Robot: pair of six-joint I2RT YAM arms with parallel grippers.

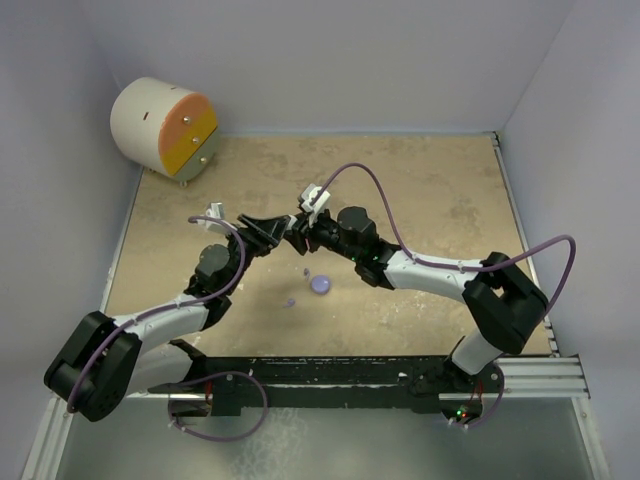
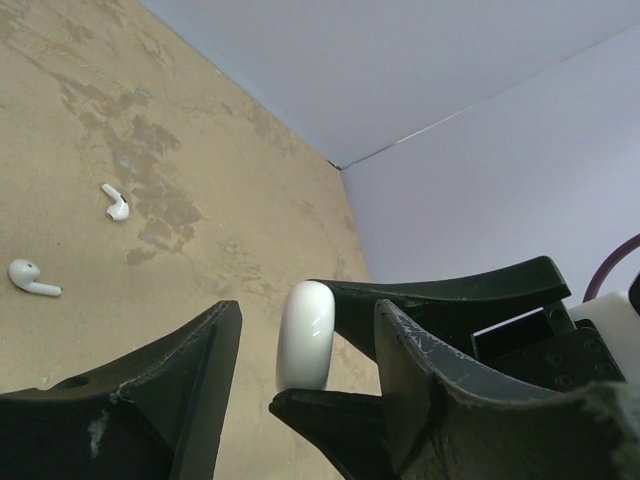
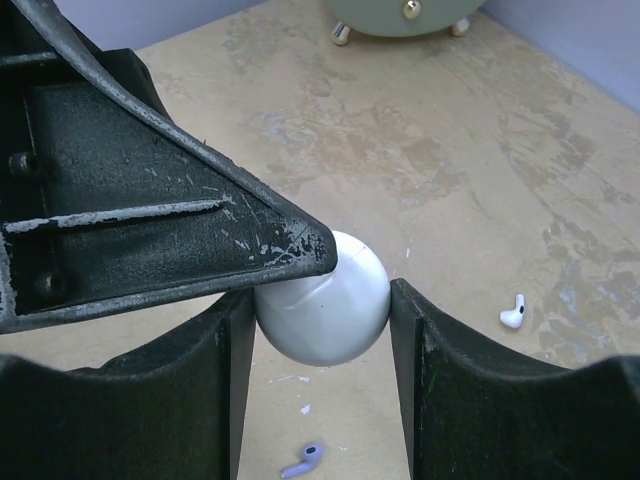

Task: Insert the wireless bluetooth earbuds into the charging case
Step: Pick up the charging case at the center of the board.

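1. White case (image 3: 322, 310) is held up off the table (image 1: 440, 200). The right gripper (image 3: 322, 298) is clenched on its rim, one finger on each side.
2. The left gripper (image 1: 263, 232) meets it nose to nose, mid-table. Its fingers (image 2: 150, 400) are spread apart either side of the case's flat faces, and the left wrist view shows a gap on the near side, so it is not pinching. In the right wrist view one left finger overlaps the case's upper edge.
3. Two white earbuds (image 2: 116, 203) lie loose on the table, near each other but apart.
4. A lilac earbud (image 3: 303, 461) lies loose on the table below the grippers.
5. The lilac case (image 1: 320, 285) sits flat on the table, near that earbud and not touching it. I cannot tell whether its lid is open.
6. A round drawer box (image 1: 165, 128) stands in the far left corner, well apart from everything else.
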